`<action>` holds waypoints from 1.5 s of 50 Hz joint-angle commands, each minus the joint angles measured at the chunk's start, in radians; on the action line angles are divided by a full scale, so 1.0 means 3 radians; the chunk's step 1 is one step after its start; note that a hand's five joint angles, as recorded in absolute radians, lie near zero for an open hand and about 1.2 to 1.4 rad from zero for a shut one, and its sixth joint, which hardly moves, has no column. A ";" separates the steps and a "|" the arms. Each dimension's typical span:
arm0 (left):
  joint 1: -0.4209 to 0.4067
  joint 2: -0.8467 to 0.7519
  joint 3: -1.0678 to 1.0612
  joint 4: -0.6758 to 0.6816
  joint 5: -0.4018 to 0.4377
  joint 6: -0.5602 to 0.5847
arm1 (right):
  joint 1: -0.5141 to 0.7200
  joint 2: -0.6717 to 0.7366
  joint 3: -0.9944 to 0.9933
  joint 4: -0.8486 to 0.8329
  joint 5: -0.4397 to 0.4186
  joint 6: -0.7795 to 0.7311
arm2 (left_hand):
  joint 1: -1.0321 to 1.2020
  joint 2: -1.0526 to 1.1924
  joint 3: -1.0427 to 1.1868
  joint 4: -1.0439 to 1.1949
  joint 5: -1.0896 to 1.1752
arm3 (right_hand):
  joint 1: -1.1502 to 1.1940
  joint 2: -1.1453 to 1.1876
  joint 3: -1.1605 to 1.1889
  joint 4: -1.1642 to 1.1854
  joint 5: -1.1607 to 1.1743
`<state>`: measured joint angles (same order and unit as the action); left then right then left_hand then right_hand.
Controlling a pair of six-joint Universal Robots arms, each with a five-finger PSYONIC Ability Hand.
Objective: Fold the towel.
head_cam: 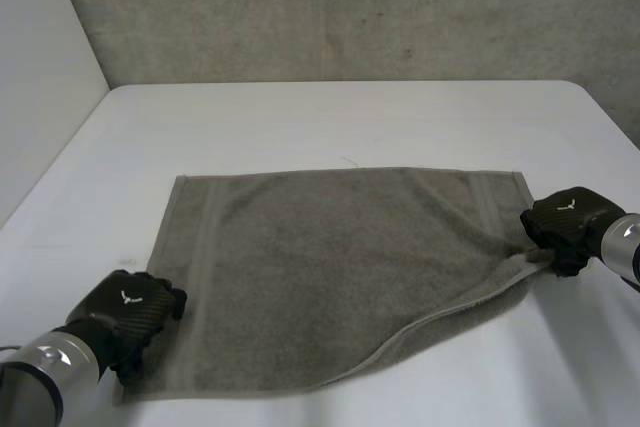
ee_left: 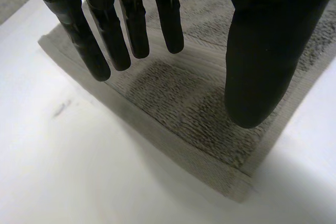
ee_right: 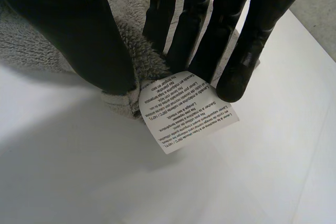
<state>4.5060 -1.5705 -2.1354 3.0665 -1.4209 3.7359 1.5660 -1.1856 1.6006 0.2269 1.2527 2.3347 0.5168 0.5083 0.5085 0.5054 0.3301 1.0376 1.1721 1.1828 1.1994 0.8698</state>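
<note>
On the white table (head_cam: 350, 117), a grey-green towel (head_cam: 340, 267) lies spread out with a robot hand on it at either side.

From where I stand, the left hand (head_cam: 135, 312) sits over the towel's near left corner, its fingers (ee_left: 100, 45) straight and well apart from the thumb (ee_left: 257, 66), gripping nothing. The right hand (head_cam: 565, 227) has the near right corner pinched between its thumb and fingers, with a white care label (ee_right: 184, 111) poking out beneath them. That corner is held up beside the towel's right edge, so the near edge runs slantwise while the rest lies flat.
</note>
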 commanded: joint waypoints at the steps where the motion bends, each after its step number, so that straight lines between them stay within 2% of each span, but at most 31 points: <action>1: 0.0038 -0.0037 -0.0112 0.0158 0.0037 -0.0007 | -0.0010 0.0000 0.0023 -0.0005 -0.0019 0.0000 | 0.0222 0.0250 0.0250 0.0260 0.0263 | 0.1195 0.0747 0.0712 0.0656 0.1173; 19: 0.0105 -0.0210 -0.0209 0.0454 0.0134 -0.0018 | -0.0004 0.0000 0.0085 -0.0071 -0.0019 -0.0005 | 0.0525 0.0553 0.0552 0.0563 0.0565 | 0.1195 0.0747 0.0712 0.0656 0.1173; 25: 0.0100 -0.0226 -0.0219 0.0465 0.0134 -0.0023 | -0.0004 0.0000 0.0100 -0.0076 -0.0019 -0.0015 | 0.0907 0.0935 0.0934 0.0945 0.0947 | 0.1195 0.0747 0.0712 0.0656 0.1173; 32: 0.0095 -0.0226 -0.0255 0.0470 0.0134 -0.0023 | 0.0001 0.0000 0.0126 -0.0112 -0.0019 -0.0026 | 0.1024 0.1052 0.1052 0.1062 0.1065 | 0.1195 0.0747 0.0712 0.0656 0.1173; 50: 0.0090 -0.0195 -0.0347 0.0475 0.0134 -0.0023 | 0.0006 0.0000 0.0141 -0.0143 -0.0019 -0.0036 | 0.1025 0.1053 0.1052 0.1063 0.1065 | 0.1195 0.0747 0.0712 0.0656 0.1173; 52: 0.0095 -0.0200 -0.0352 0.0501 0.0134 -0.0023 | 0.0006 0.0000 0.0141 -0.0143 -0.0019 -0.0036 | 0.1501 0.1529 0.1528 0.1539 0.1541 | 0.1195 0.0747 0.0712 0.0656 0.1173; 53: 0.0095 -0.0200 -0.0352 0.0501 0.0134 -0.0023 | 0.0006 0.0000 0.0141 -0.0143 -0.0019 -0.0036 | 0.1504 0.1532 0.1532 0.1542 0.1545 | 0.1195 0.0747 0.0712 0.0656 0.1173; 55: 0.0100 -0.0205 -0.0358 0.0638 0.0129 -0.0023 | 0.0006 0.0000 0.0146 -0.0143 -0.0019 -0.0031 | 0.2264 0.2292 0.2291 0.2302 0.2305 | 0.1195 0.0747 0.0712 0.0656 0.1173; 56: 0.0100 -0.0205 -0.0358 0.0639 0.0129 -0.0023 | 0.0006 0.0000 0.0146 -0.0143 -0.0019 -0.0031 | 0.2267 0.2296 0.2295 0.2306 0.2308 | 0.1195 0.0747 0.0712 0.0656 0.1173; 57: 0.0100 -0.0211 -0.0358 0.0720 0.0129 -0.0023 | 0.0011 0.0000 0.0146 -0.0143 -0.0019 -0.0036 | 0.2723 0.2751 0.2750 0.2761 0.2763 | 0.1195 0.0747 0.0712 0.0656 0.1173; 59: 0.0105 -0.0216 -0.0368 0.0786 0.0129 -0.0028 | 0.0011 0.0000 0.0146 -0.0143 -0.0019 -0.0031 | 0.2930 0.2958 0.2957 0.2968 0.2970 | 0.1195 0.0747 0.0712 0.0656 0.1173; 63: 0.0110 -0.0216 -0.0388 0.0925 0.0124 -0.0033 | 0.0006 -0.0005 0.0146 -0.0143 -0.0019 -0.0031 | 0.2932 0.2960 0.2959 0.2970 0.2972 | 0.1195 0.0747 0.0712 0.0656 0.1173; 75: 0.0105 -0.0185 -0.0296 0.0900 0.0094 -0.0058 | 0.0006 -0.0011 0.0146 -0.0143 -0.0014 -0.0031 | 0.2932 0.2960 0.2959 0.2970 0.2972 | 0.1195 0.0747 0.0712 0.0656 0.1173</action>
<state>4.5389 -1.6335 -2.2402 3.3476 -1.3889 3.7237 1.5678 -1.1887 1.6446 0.1842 1.2478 2.3243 1.1797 1.2142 1.2128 1.2126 1.0288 1.0376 1.1721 1.1873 1.2013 0.8698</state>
